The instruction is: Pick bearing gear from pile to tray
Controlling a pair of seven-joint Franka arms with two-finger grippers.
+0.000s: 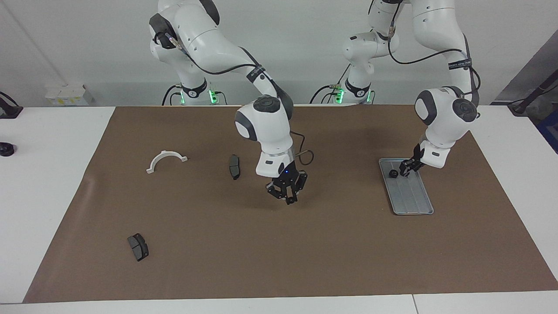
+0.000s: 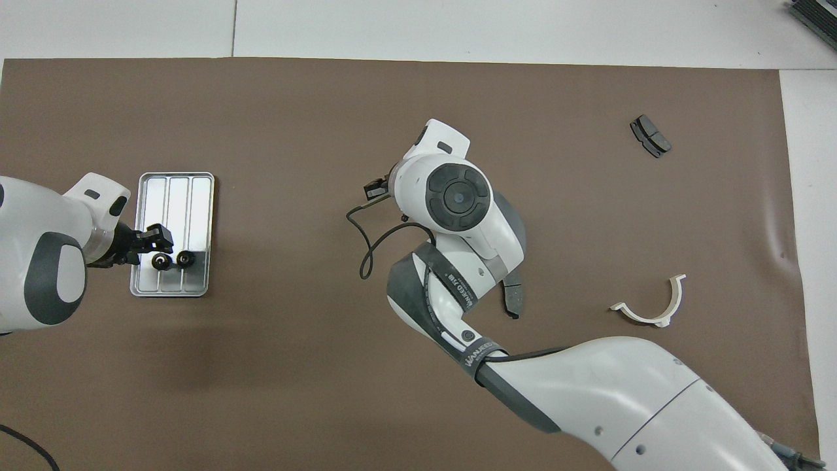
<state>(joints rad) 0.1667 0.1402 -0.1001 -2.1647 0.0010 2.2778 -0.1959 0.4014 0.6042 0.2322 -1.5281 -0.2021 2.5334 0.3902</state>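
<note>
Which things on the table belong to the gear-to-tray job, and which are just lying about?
Job: tray; two small black gears in it; left gripper over the tray; right gripper.
Lying about: two dark brake pads; white half-ring clip.

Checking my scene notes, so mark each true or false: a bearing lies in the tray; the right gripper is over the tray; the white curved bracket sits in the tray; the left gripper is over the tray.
1. A bearing lies in the tray: true.
2. The right gripper is over the tray: false, it hangs over the bare brown mat.
3. The white curved bracket sits in the tray: false, it lies on the mat.
4. The left gripper is over the tray: true.
</note>
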